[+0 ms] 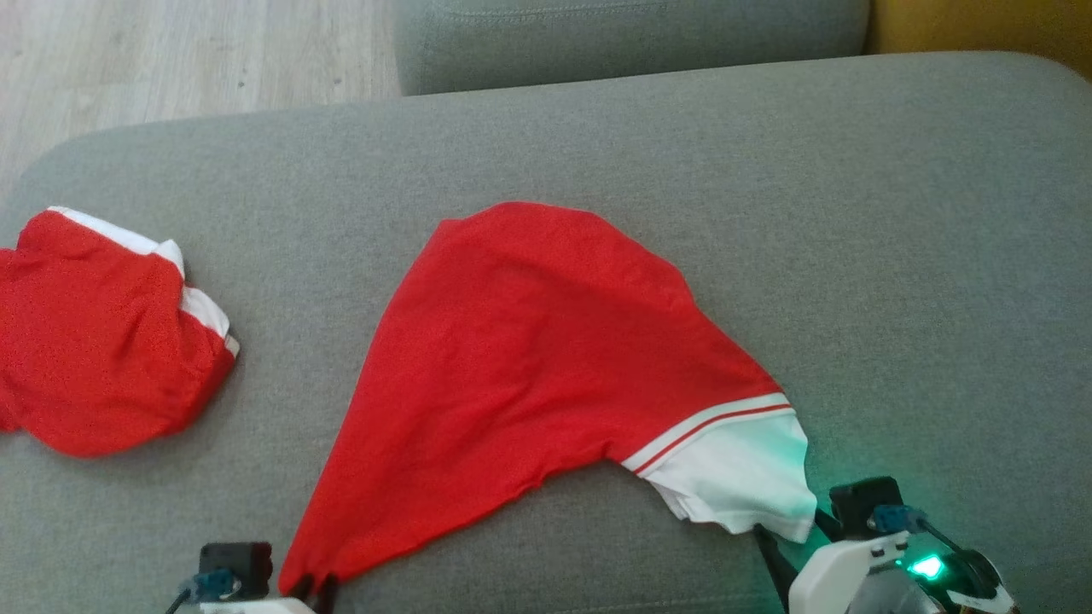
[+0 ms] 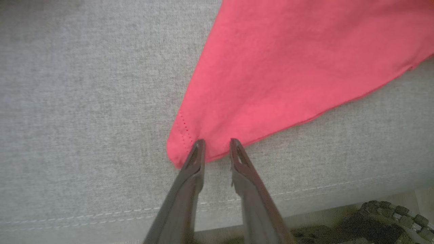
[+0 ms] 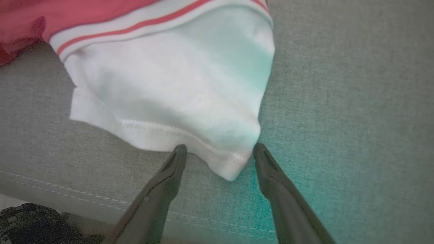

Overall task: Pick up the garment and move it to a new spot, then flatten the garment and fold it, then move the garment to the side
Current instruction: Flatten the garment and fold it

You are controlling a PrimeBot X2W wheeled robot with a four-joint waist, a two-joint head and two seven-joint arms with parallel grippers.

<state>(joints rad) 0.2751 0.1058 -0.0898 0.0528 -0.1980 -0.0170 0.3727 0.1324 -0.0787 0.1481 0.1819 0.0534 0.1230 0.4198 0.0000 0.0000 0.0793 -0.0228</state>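
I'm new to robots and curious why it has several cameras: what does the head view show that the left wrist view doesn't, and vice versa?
Head view, not left wrist: a second red garment at the left, the white sleeve, and the right gripper by it. Left wrist, not head: the stitch line along the red hem and, clearly, the cushion's seam. Both: the red garment, its corner at the left gripper, on the grey cushion.
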